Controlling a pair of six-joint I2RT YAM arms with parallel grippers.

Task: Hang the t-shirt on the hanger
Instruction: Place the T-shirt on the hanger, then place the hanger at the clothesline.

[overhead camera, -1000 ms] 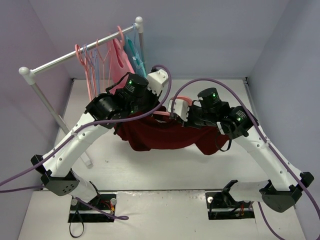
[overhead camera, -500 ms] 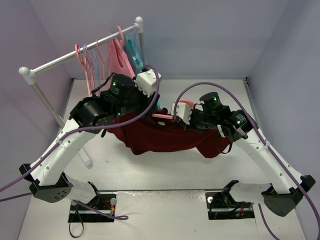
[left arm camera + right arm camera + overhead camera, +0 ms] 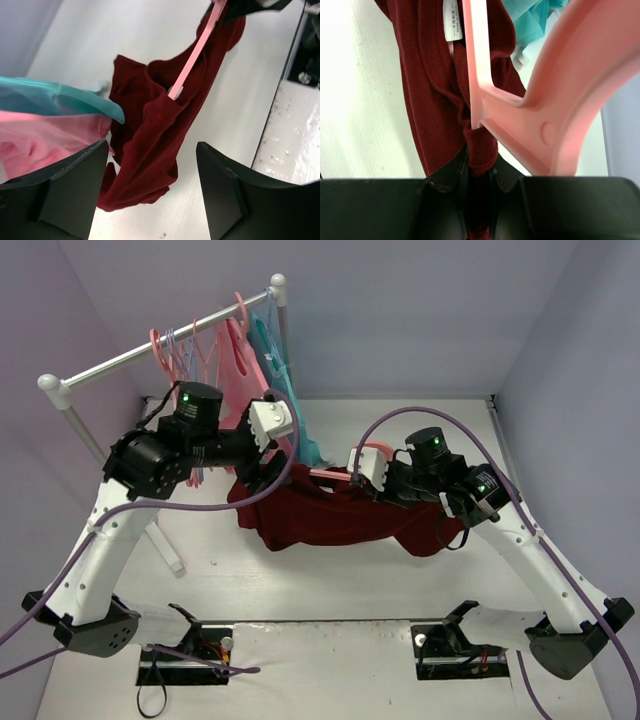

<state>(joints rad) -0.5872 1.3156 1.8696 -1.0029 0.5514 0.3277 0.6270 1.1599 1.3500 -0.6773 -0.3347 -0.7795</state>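
The dark maroon t-shirt hangs in a bunch over the table between the two arms. The salmon-pink hanger runs into its neck, hook by the right wrist. My right gripper is shut on the t-shirt's collar, with the hanger's body just above the jaws. My left gripper stands open and empty at the shirt's left end. In the left wrist view, its fingers are wide apart, with the t-shirt and the hanger arm hanging beyond them.
A clothes rack stands at the back left with a pink garment, a teal garment and thin hangers. Both garments hang close to my left wrist. The rack's foot rests on the table at the left.
My left gripper has opened, let go of the t-shirt and drawn back left toward the rack. The right gripper has kept its hold and hardly moved.
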